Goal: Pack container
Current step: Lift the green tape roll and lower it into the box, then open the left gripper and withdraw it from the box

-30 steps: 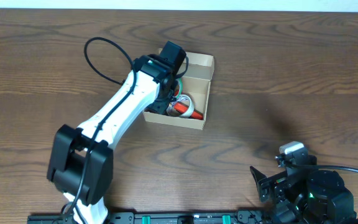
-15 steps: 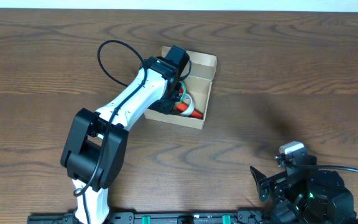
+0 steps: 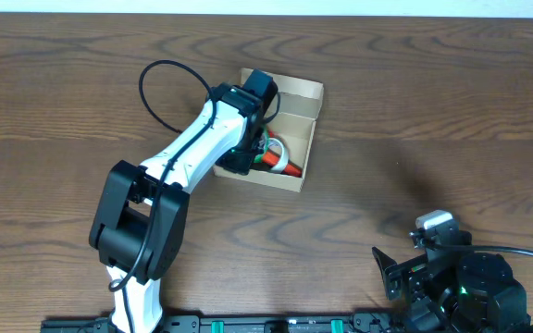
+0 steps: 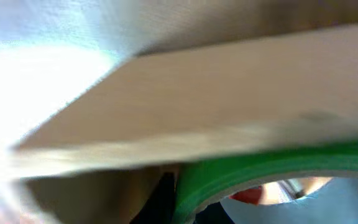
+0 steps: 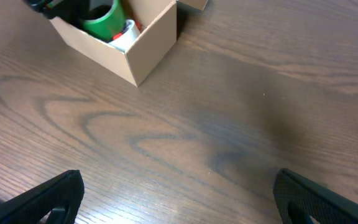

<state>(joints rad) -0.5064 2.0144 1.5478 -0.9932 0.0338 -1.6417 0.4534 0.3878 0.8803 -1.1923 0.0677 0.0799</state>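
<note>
The container (image 3: pixel 299 104) is a tan cardboard box, open, at the middle of the table; it also shows in the right wrist view (image 5: pixel 151 43). My left gripper (image 3: pixel 257 139) reaches down into it. In the left wrist view a dark finger (image 4: pixel 182 199) lies against the wall of a green tape roll (image 4: pixel 278 165), with the box's cardboard wall (image 4: pixel 197 99) close above. The green tape roll (image 5: pixel 101 18) stands inside the box beside a white roll and a red object. My right gripper (image 5: pixel 179 193) is open and empty over bare wood, far from the box.
The left arm's black cable (image 3: pixel 160 92) loops over the table left of the box. The right arm's base (image 3: pixel 465 282) sits at the front right corner. Wood table (image 3: pixel 433 111) all around.
The left arm's shoulder swung right a second ago, and the gripper shifted slightly inside the box. The right arm has not moved.
</note>
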